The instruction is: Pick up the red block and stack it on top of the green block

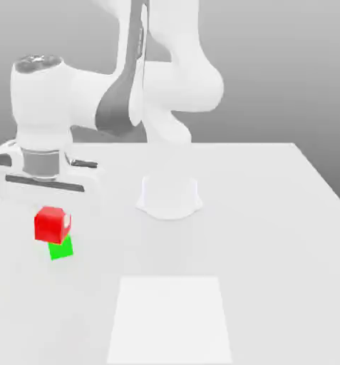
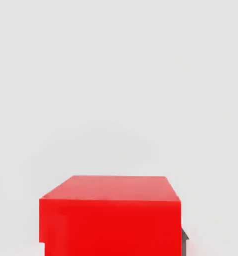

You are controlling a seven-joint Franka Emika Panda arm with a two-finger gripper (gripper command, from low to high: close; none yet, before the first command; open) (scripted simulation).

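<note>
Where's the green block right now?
On the exterior view's left side of the table, the green block sits just below the red block, partly hidden by it.

The red block (image 1: 51, 224) and green block (image 1: 61, 249) have smooth, flat-coloured, plastic-looking faces, the tabletop (image 1: 272, 214) is a matt pale grey without grain, and the arm (image 1: 172, 78) wears glossy white shells with a dark grey panel.

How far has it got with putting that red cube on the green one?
The pickup looks done: the gripper is shut on the small bright-red cube, holding it in the air. In hand: the red cube hangs just over the small bright-green cube on the white table. Left: lowering it squarely onto the green cube and letting go.
</note>
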